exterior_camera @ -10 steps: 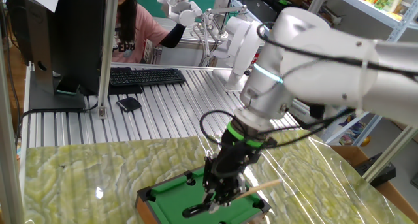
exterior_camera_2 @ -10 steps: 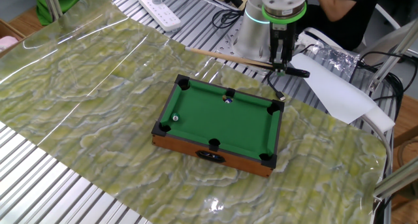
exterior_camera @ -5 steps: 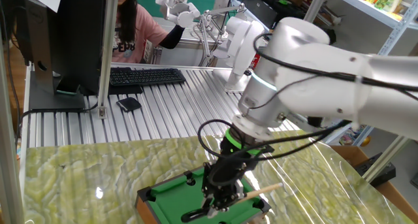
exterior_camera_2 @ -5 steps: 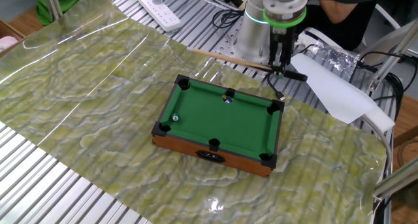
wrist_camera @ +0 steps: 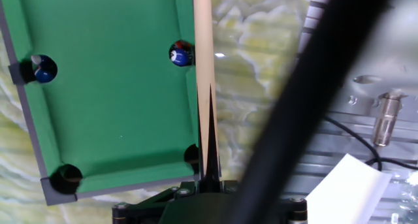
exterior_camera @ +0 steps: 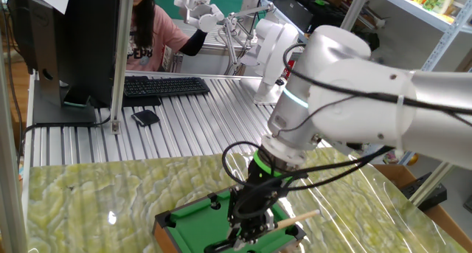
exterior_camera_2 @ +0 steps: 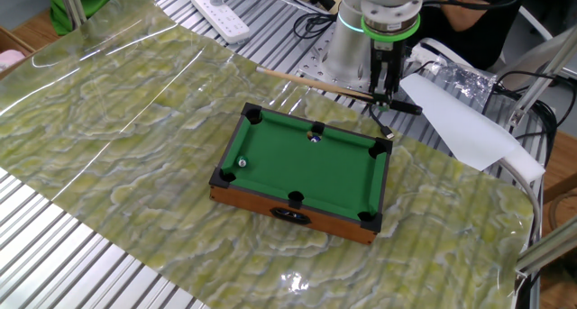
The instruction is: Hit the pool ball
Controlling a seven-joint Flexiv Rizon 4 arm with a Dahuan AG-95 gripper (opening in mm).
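A small pool table (exterior_camera_2: 306, 169) with green felt and a wooden frame stands on the green marbled mat. One small glossy ball (exterior_camera_2: 315, 138) lies by the far rail's middle pocket. In the hand view it (wrist_camera: 181, 54) looks dark blue, just left of the cue. A second ball (exterior_camera_2: 242, 163) (wrist_camera: 43, 70) lies near a corner pocket. No green ball stands out from the felt. My gripper (exterior_camera_2: 384, 91) (exterior_camera: 247, 225) (wrist_camera: 209, 185) is shut on the wooden cue stick (exterior_camera_2: 311, 79) (wrist_camera: 204, 87). It holds the cue beyond the far rail, level above the table's edge.
A thick black cable (wrist_camera: 313, 87) crosses the hand view diagonally. A white sheet (exterior_camera_2: 460, 120) lies right of the gripper and a white power strip (exterior_camera_2: 225, 3) lies behind. A keyboard (exterior_camera: 158, 85), a metal post (exterior_camera: 118, 61) and a person (exterior_camera: 147, 24) are at the back.
The arm has sunk and turned a little, and the cue has shifted slightly along the far rail. The balls have not moved.
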